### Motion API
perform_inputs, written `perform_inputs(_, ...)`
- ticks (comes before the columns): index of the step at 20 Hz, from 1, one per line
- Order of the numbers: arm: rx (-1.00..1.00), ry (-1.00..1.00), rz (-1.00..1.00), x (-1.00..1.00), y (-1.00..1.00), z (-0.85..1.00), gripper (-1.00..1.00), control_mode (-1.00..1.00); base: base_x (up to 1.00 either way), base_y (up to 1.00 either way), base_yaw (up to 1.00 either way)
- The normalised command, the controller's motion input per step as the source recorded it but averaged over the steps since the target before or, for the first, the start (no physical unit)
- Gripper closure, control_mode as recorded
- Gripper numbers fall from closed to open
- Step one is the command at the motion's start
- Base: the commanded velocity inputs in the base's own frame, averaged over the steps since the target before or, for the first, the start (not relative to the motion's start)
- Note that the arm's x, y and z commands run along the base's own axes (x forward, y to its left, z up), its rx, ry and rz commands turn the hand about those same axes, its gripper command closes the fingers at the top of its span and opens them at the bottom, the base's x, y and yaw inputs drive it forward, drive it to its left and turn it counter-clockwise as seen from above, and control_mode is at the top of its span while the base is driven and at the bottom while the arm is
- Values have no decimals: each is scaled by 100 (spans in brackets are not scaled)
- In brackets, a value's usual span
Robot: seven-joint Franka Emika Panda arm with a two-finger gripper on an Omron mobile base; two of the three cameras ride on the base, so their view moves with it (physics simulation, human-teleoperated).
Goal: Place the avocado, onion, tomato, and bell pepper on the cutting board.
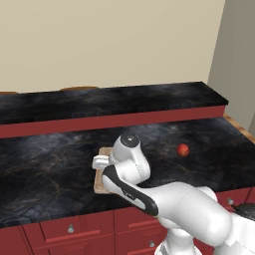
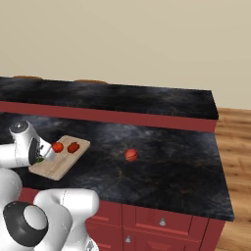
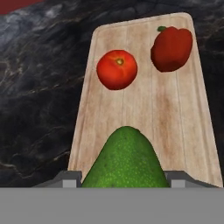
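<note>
Fingers (image 3: 124, 186): set wide apart around the bright green, pebbled, roundish avocado (image 3: 125, 159), held between them over the near end of the board, presumably for setting down.

Pale light-wood rectangular cutting board with rounded corners (image 3: 144, 118): lies flat on the counter near its front edge, directly under the hand.

Smooth bright orange-red round tomato (image 3: 117, 69): rests on the board's far half, already placed.

Deep red, blocky, uneven bell pepper (image 3: 171, 48): on the board just beside the tomato, apart from it.

Pinkish-red round onion (image 2: 130, 155): alone on the counter, well apart from the board, not yet delivered.

Counter (image 2: 171, 162): black marbled stone over red drawer fronts; a raised stone ledge with a red face behind. Beige wall; wood floor at the right.
</note>
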Motion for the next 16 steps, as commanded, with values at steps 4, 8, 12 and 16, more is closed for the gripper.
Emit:
perform_inputs(4,0,10,0,1,21,-4,100,-100,0,0,0)
perform_inputs(8,0,6,0,3,0,-20,100,-100,0,0,0)
perform_inputs(12,0,5,0,6,0,-19,100,-100,0,0,0)
perform_inputs(16,0,4,0,11,0,-17,100,-100,0,0,0)
